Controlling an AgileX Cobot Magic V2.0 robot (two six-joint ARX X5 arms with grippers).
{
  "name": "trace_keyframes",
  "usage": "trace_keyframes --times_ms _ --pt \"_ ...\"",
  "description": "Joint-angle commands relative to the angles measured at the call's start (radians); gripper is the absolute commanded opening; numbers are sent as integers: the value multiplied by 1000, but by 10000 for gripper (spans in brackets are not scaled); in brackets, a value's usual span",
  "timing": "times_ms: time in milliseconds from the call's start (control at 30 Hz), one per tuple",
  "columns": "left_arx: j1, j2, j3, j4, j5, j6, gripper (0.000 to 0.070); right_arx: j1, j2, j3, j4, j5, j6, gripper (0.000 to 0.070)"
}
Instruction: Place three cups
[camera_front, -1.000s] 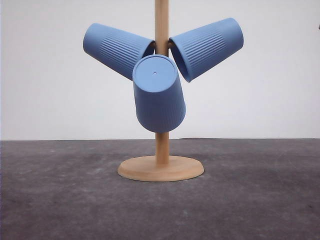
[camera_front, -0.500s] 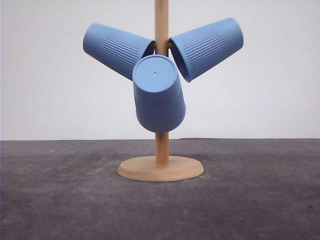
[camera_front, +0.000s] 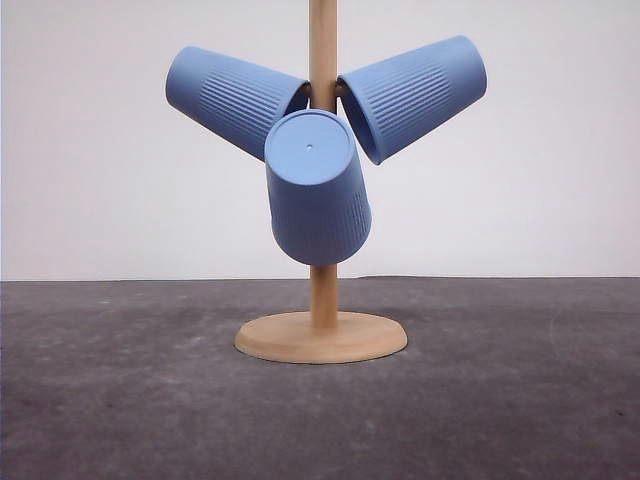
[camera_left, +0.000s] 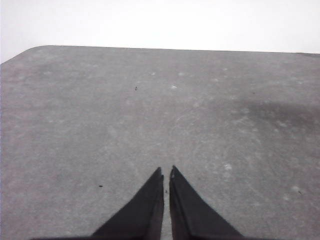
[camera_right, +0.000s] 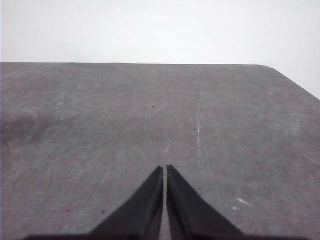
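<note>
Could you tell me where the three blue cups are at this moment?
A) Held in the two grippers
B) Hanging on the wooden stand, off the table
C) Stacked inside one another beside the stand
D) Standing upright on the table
B: the front view shows the three cups hung around the post of the wooden stand, above the table, with none held in a gripper.

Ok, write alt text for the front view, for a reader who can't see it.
Three light-blue ribbed cups hang mouth-inward on a wooden peg stand: one angled up-left, one up-right, one with its flat base toward the camera. The stand's round base rests on a dark grey table before a plain white wall.
</note>
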Motion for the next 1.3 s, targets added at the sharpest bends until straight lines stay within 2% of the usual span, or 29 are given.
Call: trace_keyframes --times_ms 0,1267 --pt "2 -1 -14 -4 -3 6 0 0 1 -2 13 0 14 6" --pt "2 -1 -14 -4 -3 6 0 0 1 -2 12 0 14 6"
